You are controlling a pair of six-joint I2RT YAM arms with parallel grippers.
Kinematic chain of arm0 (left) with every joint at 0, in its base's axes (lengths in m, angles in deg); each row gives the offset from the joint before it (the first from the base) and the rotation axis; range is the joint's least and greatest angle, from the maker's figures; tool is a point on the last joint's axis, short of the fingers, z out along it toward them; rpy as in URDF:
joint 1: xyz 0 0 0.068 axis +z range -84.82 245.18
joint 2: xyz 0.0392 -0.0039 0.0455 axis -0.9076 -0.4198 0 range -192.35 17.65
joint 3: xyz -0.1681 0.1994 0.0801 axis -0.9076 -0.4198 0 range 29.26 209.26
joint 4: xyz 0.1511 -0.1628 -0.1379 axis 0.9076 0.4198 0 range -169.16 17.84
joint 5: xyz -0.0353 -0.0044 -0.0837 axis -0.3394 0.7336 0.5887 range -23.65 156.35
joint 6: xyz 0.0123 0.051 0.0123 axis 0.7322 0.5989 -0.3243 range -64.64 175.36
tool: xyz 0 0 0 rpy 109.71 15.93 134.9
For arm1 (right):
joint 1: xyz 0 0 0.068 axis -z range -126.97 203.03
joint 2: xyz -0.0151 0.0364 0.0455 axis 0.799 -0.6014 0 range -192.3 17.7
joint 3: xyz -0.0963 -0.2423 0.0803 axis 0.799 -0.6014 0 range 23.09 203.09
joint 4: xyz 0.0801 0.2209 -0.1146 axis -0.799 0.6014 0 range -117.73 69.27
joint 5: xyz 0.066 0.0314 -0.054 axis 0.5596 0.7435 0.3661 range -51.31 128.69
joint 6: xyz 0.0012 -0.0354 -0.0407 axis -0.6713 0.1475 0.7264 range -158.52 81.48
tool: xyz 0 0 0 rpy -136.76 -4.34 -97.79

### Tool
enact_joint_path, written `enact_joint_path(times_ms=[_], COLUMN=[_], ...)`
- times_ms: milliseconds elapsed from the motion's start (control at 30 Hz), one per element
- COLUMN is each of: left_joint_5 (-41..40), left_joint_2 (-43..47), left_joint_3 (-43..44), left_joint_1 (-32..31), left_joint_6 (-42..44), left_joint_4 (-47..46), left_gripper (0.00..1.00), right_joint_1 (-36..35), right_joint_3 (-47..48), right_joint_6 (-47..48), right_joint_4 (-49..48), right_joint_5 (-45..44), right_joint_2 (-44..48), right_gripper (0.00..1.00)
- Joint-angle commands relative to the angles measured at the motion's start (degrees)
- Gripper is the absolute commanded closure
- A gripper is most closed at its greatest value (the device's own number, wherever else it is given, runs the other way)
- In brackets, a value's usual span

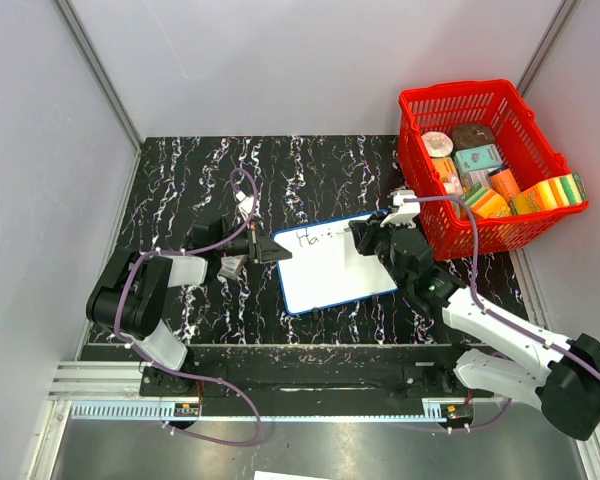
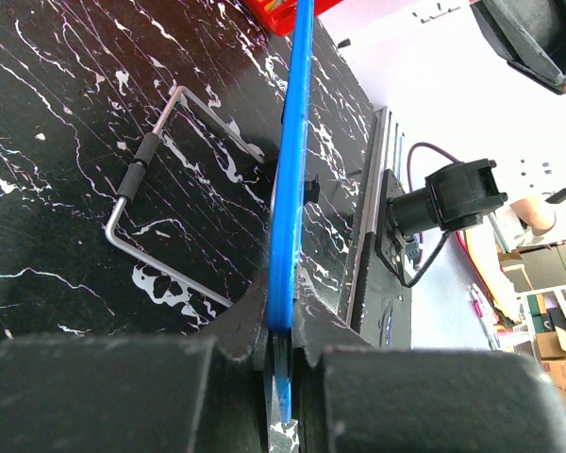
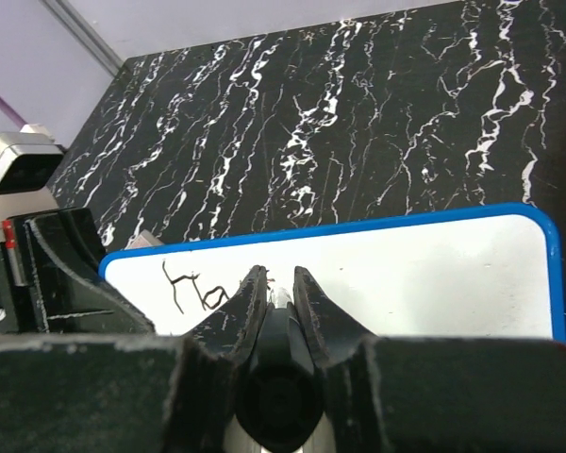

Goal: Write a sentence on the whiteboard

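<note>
- Board (image 1: 335, 265): stands tilted up between my two arms. It has a blue rim and a white face, and its right corner is near the basket (image 1: 458, 93).
- Left gripper (image 1: 264, 247): clenched on the board's left edge. In the left wrist view the blue rim runs edge-on and is pinched between the two fingers (image 2: 123, 396). I judge this to be a steadying hold.
- Right gripper (image 3: 281, 283): closed around a marker (image 3: 281, 298). Its tip sits over the white face close to the top edge, but I cannot tell whether it touches.
- Sentence (image 3: 191, 288): only its beginning is written. The thin dark strokes read roughly "Ha", and the top view shows a further small mark beside them. All of it sits in the board's upper left corner, just beside the marker tip.
- Done, as I judge it: the board is secured, the marker is in hand, and the first letters are down.
- Left to do: the rest of the first word and every word after it. Most of the white face is bare, so there is ample room.
- Next move, in my estimate: carry the tip rightward along the same line. The pressure should stay light so the board does not slip from the left hold.
</note>
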Motion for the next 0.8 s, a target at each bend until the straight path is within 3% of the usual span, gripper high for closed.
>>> enact_joint_path(times_ms=[0, 767], left_joint_5=[-4.41, -4.32], left_joint_2=[0.09, 0.18], left_joint_3=[0.38, 0.38], left_joint_1=[-0.35, -0.44], left_joint_6=[7.43, 7.52], left_joint_4=[2.40, 2.57], left_gripper=[1.00, 1.00], right_joint_1=[0.67, 0.76], right_joint_3=[3.34, 5.18], right_joint_6=[2.15, 1.45], right_joint_4=[0.06, -1.70], right_joint_5=[-2.79, -2.09], right_joint_2=[-1.57, -4.82], right_gripper=[1.00, 1.00])
